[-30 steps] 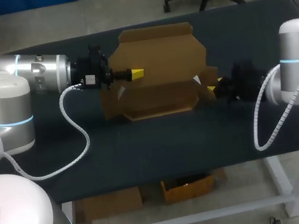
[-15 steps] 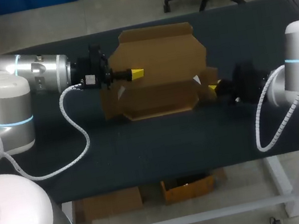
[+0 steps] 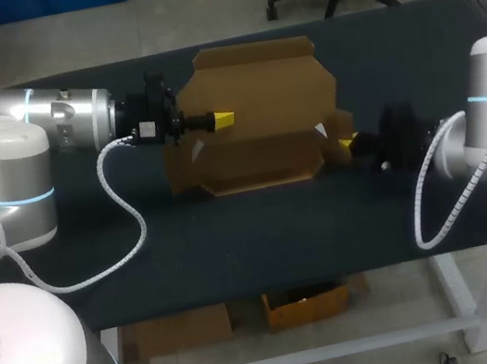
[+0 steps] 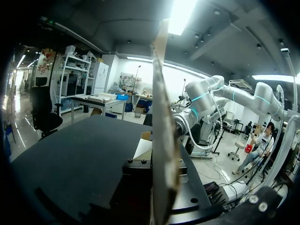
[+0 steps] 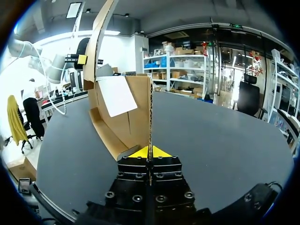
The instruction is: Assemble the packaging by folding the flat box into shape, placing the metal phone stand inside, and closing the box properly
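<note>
Head view: our left gripper (image 3: pixel 221 119), centre-left, and right gripper (image 3: pixel 346 141), centre-right, each clamp an edge of the cardboard box (image 3: pixel 256 95).

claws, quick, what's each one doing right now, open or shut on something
Left claw: closed on the upright panel of the cardboard box.
Right claw: closed on a side flap of that box.

Brown cardboard box (image 3: pixel 260 113): half-folded, on tabletop toward 12 o'clock. Wide panel with notched corners tilted up at rear; lower folded part at its 6 o'clock. My left claw (image 3: pixel 223 119) clamps panel at 9 o'clock side. My right claw (image 3: pixel 346 141) clamps upright side flap at 4 o'clock corner.
</note>
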You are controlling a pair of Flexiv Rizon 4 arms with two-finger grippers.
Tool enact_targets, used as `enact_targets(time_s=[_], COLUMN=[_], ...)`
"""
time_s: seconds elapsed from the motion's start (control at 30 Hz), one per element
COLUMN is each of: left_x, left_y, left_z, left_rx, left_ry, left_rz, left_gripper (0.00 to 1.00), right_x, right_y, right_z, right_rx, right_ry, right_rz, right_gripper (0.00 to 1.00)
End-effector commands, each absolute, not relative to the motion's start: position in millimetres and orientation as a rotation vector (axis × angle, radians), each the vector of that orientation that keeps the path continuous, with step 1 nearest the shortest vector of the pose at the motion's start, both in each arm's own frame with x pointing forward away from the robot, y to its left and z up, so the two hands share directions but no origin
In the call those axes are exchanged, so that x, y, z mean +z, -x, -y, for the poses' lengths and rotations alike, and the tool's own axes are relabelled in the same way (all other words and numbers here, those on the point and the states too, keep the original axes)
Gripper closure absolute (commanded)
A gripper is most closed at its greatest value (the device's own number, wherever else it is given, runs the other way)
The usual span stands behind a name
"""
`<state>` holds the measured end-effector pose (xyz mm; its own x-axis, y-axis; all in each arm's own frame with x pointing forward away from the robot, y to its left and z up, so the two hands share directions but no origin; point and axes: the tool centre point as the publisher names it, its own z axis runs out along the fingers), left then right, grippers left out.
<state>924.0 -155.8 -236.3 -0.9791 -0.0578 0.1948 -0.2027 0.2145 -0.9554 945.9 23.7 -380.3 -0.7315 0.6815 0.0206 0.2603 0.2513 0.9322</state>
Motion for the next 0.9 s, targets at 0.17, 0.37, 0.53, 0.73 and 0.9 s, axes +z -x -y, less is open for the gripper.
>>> enact_targets(time_s=[0.17, 0.37, 0.53, 0.73, 0.9], left_x=[-238.1, -238.1, -238.1, -238.1, -238.1], left_y=[-923.2, -923.2, -923.2, -923.2, -923.2], left_z=[155.5, 155.5, 155.5, 155.5, 155.5], left_rx=[1.885, 1.885, 1.885, 1.885, 1.885], left_ry=[-0.255, -0.255, -0.255, -0.255, -0.255], left_rz=[2.355, 2.355, 2.355, 2.355, 2.355], left_gripper=[1.00, 1.00, 1.00, 1.00, 1.00], right_x=[-385.3, -383.8, -382.4, -382.3, -383.5], right_y=[-940.7, -938.1, -937.4, -936.3, -934.2], right_z=[-26.8, -31.3, -33.5, -34.7, -33.8], right_rx=[1.508, 1.479, 1.451, 1.407, 1.393], right_ry=[-0.863, -0.878, -0.887, -0.911, -0.941], right_rz=[-2.079, -2.069, -2.059, -2.043, -2.027], right_gripper=[1.00, 1.00, 1.00, 1.00, 1.00])
